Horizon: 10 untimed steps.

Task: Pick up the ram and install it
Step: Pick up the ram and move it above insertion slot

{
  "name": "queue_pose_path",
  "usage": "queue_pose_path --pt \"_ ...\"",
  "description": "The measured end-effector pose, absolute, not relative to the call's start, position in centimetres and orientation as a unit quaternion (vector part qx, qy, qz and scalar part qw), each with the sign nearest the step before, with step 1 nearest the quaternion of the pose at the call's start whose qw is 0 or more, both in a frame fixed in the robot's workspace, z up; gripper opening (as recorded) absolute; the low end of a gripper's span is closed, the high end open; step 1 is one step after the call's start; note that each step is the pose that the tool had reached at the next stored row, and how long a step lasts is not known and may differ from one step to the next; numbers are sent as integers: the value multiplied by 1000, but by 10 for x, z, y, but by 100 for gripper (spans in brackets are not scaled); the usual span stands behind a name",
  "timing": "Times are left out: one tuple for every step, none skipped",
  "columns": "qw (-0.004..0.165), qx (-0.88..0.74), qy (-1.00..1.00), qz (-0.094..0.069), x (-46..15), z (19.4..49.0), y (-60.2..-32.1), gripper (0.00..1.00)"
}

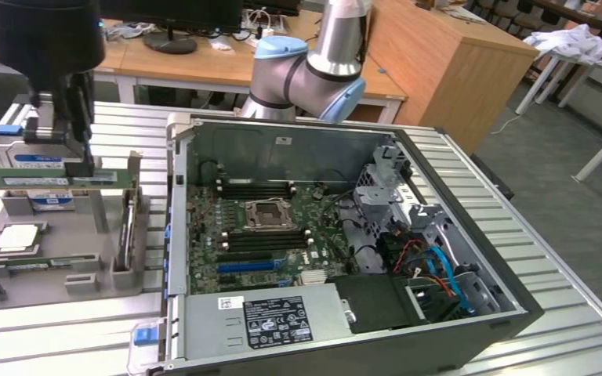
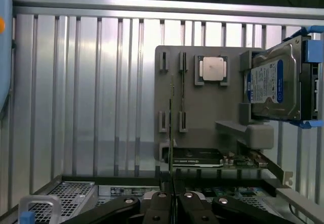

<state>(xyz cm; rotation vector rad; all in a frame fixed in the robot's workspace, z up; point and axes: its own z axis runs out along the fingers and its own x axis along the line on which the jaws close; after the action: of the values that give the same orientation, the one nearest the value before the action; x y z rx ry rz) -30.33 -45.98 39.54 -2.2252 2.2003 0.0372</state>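
Note:
The ram (image 1: pixel 29 178), a long green stick, hangs level above the grey parts tray (image 1: pixel 71 258) at the exterior view's left. My gripper (image 1: pixel 79 166) is shut on its upper edge, toward the end nearer the computer case. In the wrist view the ram (image 2: pixel 170 128) shows edge-on as a thin line running out from between my shut fingers (image 2: pixel 158 204), above the tray (image 2: pixel 202 113). The open computer case (image 1: pixel 510 313) lies to the exterior view's right, with black memory slots (image 1: pixel 254 188) on its motherboard beside the processor socket (image 1: pixel 264 211).
On the tray lie a processor (image 1: pixel 13 239), another green stick (image 1: pixel 40 265), an upright card (image 1: pixel 128 219) and a blue-labelled hard drive (image 1: pixel 34 157). The drive (image 2: pixel 271 85) and processor (image 2: pixel 212 70) also appear from the wrist. The case's near wall (image 1: pixel 175 204) stands between tray and motherboard.

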Motion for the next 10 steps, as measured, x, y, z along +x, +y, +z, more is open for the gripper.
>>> queue_pose_path --pt "6 -711 703 12 -301 395 -460 12" --pt "6 -711 703 12 -299 395 -460 12" --pt "6 -711 703 12 -296 395 -460 12" --pt "6 -711 703 12 -294 395 -460 12" --pt "6 -711 703 12 -291 395 -460 12" --pt "6 -711 703 12 -289 395 -460 12" --pt "6 -711 703 12 -287 395 -460 12" --pt "6 -711 703 12 -285 395 -460 12" --pt "6 -711 703 12 -283 395 -460 12" --pt "6 -711 703 12 -281 395 -460 12"
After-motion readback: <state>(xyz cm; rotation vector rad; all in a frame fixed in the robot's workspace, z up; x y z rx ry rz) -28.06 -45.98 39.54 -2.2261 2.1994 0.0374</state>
